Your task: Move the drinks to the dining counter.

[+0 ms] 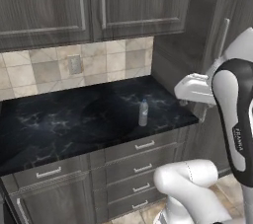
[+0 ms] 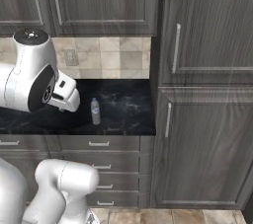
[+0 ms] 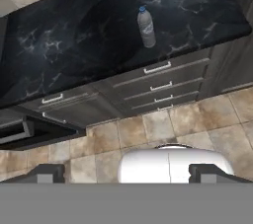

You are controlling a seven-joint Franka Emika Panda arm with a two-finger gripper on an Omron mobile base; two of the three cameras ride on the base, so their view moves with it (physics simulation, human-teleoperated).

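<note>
Currently listed: bottle (image 1: 143, 113), upright on the black counter (image 1: 59, 124) near its front edge, toward the right end, with bare slab all around it. Both base views showed the tall cabinet (image 2: 202, 139) closing off that end; bottle (image 2: 95, 112) stood well apart from it. All three views showed floor tiles (image 3: 158, 124) below the drawers (image 3: 160, 87). Claw (image 3: 126, 172) hung high above the floor, fingers wide apart, holding nothing.
</note>
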